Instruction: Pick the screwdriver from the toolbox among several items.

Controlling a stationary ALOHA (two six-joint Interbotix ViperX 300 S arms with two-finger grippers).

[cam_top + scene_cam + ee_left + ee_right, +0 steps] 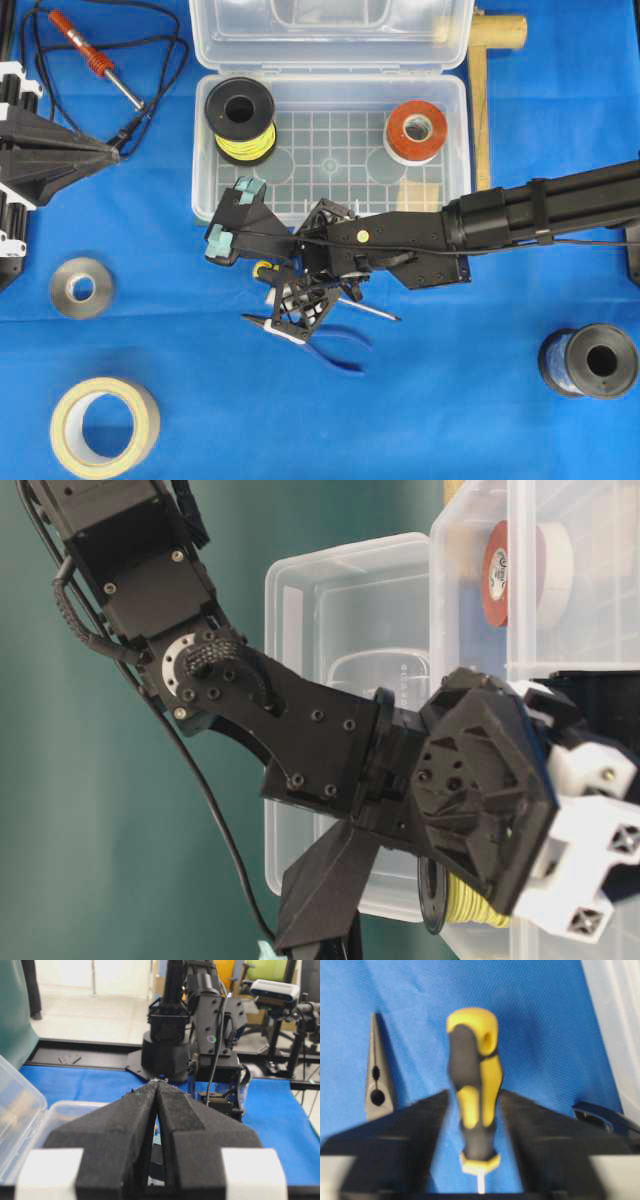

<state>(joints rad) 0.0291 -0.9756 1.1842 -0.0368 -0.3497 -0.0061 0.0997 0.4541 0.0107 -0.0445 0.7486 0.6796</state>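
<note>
The screwdriver [475, 1070], black and yellow handled, lies on the blue cloth in front of the toolbox; in the overhead view its thin shaft [378, 313] pokes out from under the right arm. My right gripper [473, 1095] is open and straddles the handle, with cloth showing on both sides of it. In the overhead view it [232, 215] hangs over the cloth just in front of the toolbox, left of its middle. The clear toolbox [330, 150] stands open and holds a yellow wire spool [240, 118], a red-and-white tape roll [417, 131] and a wooden block [418, 192]. My left gripper [158, 1085] is shut and empty at the far left [116, 149].
Blue-handled pliers [325, 345] lie just in front of the screwdriver, their jaws showing in the right wrist view [376, 1080]. A red soldering iron [95, 55] with a black cord lies back left. A grey roll [82, 287], a masking tape roll [103, 425], a dark spool [590, 362] and a wooden mallet [485, 80] lie around.
</note>
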